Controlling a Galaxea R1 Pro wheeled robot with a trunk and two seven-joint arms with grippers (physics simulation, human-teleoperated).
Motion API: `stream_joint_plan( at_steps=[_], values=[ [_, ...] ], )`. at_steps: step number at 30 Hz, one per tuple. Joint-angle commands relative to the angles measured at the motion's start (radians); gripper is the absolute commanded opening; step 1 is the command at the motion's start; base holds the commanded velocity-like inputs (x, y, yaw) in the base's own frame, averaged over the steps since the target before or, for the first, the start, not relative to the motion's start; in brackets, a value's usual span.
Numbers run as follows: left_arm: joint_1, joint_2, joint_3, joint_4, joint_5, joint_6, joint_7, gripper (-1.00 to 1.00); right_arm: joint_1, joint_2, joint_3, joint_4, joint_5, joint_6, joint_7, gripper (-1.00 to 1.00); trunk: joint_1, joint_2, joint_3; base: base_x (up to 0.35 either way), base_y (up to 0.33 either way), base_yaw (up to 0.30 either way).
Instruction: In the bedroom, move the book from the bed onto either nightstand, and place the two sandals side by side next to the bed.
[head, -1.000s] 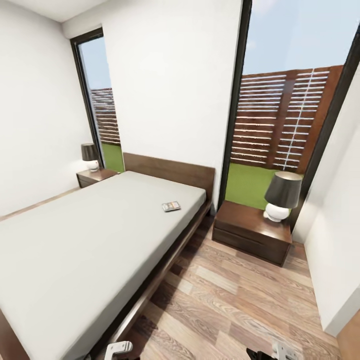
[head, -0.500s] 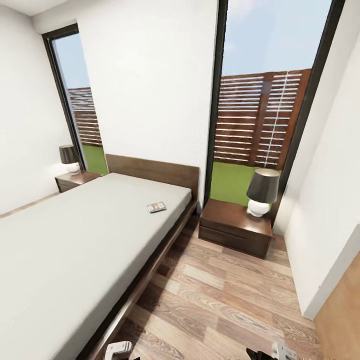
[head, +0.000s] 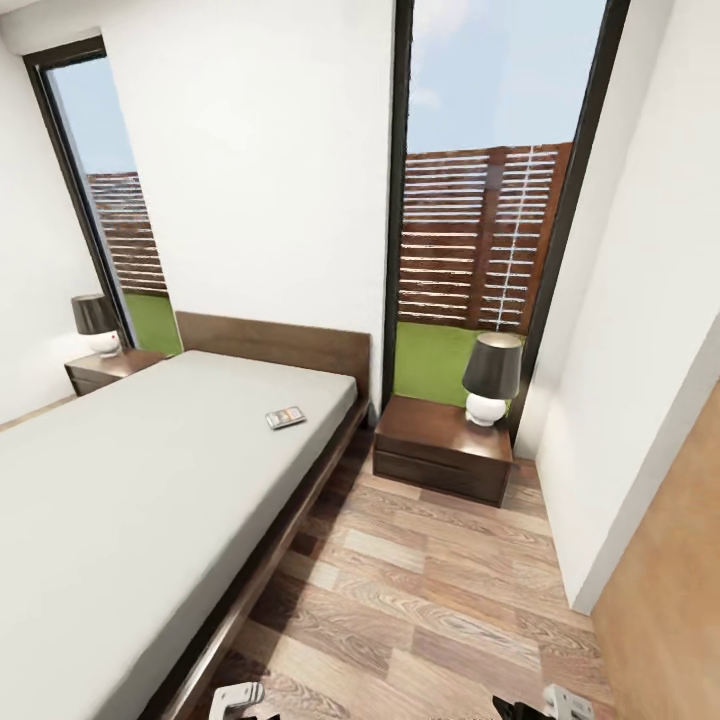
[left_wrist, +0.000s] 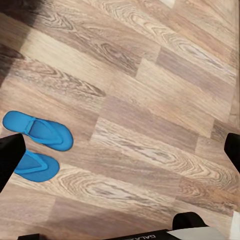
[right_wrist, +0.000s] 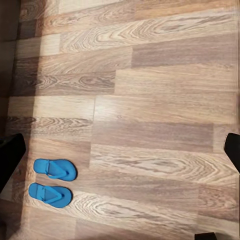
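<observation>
Brown wood planks cover the floor (head: 440, 590) of this bedroom, and the bed (head: 150, 500) takes up most of the left side, dark wooden frame with a plain off-white mattress. The book (head: 285, 417) is lying flat on the mattress up near the headboard (head: 272, 345), close to the edge that faces the walkway. Just past that corner of the bed sits a nightstand (head: 442, 448) with a dark-shaded lamp (head: 491, 379) on its back right part, and there's a second nightstand (head: 110, 367) with its own lamp (head: 97, 325) on the far side of the bed. Tall black-framed windows (head: 480, 230) stand behind each one, showing a slatted fence and grass.

The sandals (left_wrist: 35, 145) are on the floor, both bright blue, side by side and nearly touching. In the right wrist view the pair (right_wrist: 51, 182) shows up again on bare planks, beside a shadowed strip.

Left gripper (left_wrist: 120, 155) has its fingers (left_wrist: 10, 157) spread wide with nothing between them but floor. Right gripper (right_wrist: 120, 150) is the same deal, dark fingertips (right_wrist: 10, 155) far apart at the picture's edges, holding nothing. From the head view only bits of the arms poke in at the bottom.
</observation>
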Motion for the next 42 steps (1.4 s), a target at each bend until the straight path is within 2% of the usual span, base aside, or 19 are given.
stream_joint_plan(
  at_steps=[1,42],
  values=[
    [-0.001,0.000,0.008,0.001,-0.011,-0.005,-0.003,1.00,-0.001,0.000,0.003,0.002,-0.010,-0.002,0.004,1.00,0.000,-0.001,-0.001,0.000,-0.040,-0.201],
    [-0.001,0.000,0.009,0.000,-0.011,-0.005,-0.003,1.00,-0.001,0.000,0.003,0.002,-0.010,-0.002,0.004,1.00,0.000,-0.001,-0.001,0.000,-0.007,-0.201]
  ],
)
